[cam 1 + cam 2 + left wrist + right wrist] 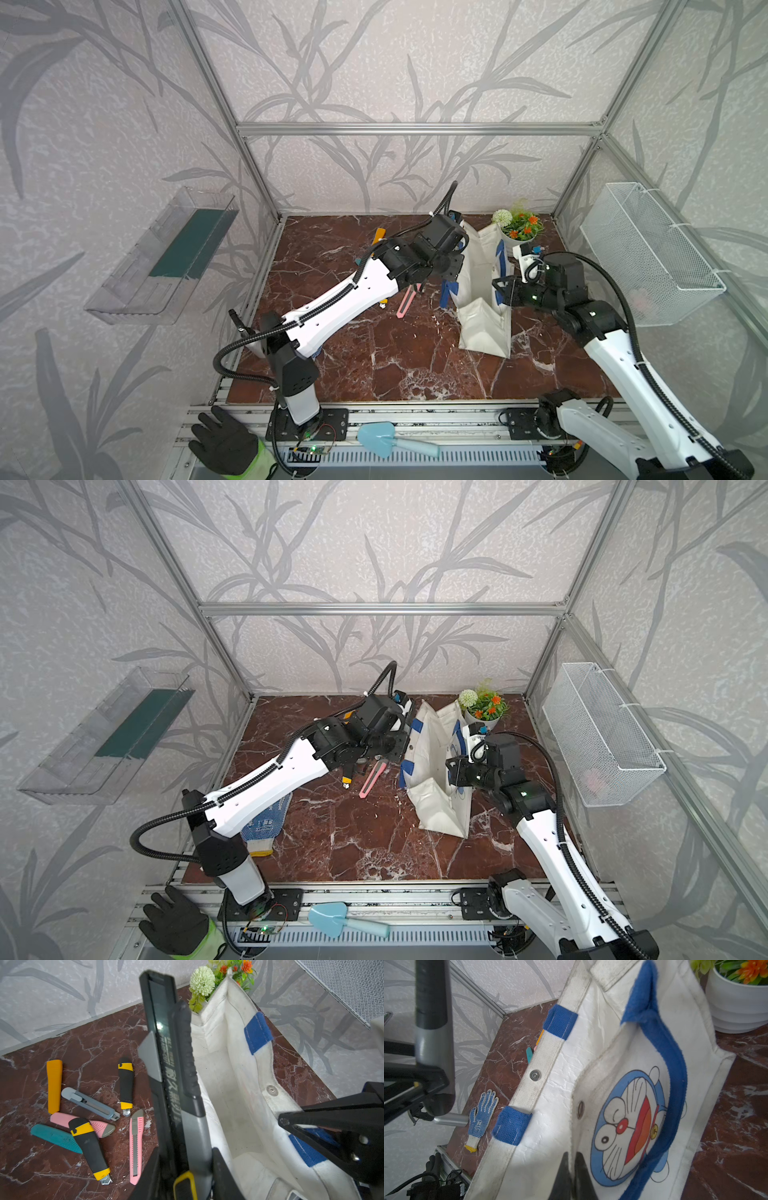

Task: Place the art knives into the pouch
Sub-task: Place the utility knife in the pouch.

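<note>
A black and grey art knife (176, 1076) with a yellow slider is clamped between the fingers of my left gripper (187, 1167). It stands out long from the jaws, right beside the rim of the pouch's open mouth. The pouch (482, 328) is white canvas with blue straps and stands on the marble table; its cartoon cat (629, 1126) faces my right arm. My right gripper (572, 1159) is shut on that side's rim and holds the mouth open. In the right wrist view the held knife (433, 1022) shows beyond the far rim.
Several other knives lie left of the pouch, among them a pink one (136, 1147) and an orange one (54, 1086). A flower pot (519, 228) stands behind the pouch. A wire mesh basket (648, 253) hangs on the right wall. A blue-dotted glove (266, 820) lies under my left arm.
</note>
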Controlling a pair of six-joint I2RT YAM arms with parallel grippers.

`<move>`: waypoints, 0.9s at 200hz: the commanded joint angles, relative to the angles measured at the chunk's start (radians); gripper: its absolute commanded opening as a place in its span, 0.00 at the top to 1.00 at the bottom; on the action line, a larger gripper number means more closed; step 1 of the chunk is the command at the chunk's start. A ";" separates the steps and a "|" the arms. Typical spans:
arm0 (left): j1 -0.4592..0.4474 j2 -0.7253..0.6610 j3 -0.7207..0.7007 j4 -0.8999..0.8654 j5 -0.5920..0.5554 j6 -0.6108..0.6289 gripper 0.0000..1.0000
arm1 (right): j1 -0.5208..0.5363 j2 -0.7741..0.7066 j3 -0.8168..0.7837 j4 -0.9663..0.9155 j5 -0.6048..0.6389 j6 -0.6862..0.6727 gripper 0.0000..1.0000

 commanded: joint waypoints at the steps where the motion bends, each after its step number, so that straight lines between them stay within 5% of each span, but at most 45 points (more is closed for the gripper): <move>1: -0.015 0.044 0.069 -0.025 0.038 0.021 0.84 | -0.001 -0.004 0.048 0.023 -0.037 0.011 1.00; 107: -0.023 0.298 0.287 -0.083 0.210 -0.020 0.78 | -0.002 -0.071 -0.007 0.040 -0.007 0.047 1.00; 180: -0.027 0.302 0.308 -0.096 0.204 -0.006 0.22 | -0.002 -0.088 -0.022 0.034 0.014 0.059 1.00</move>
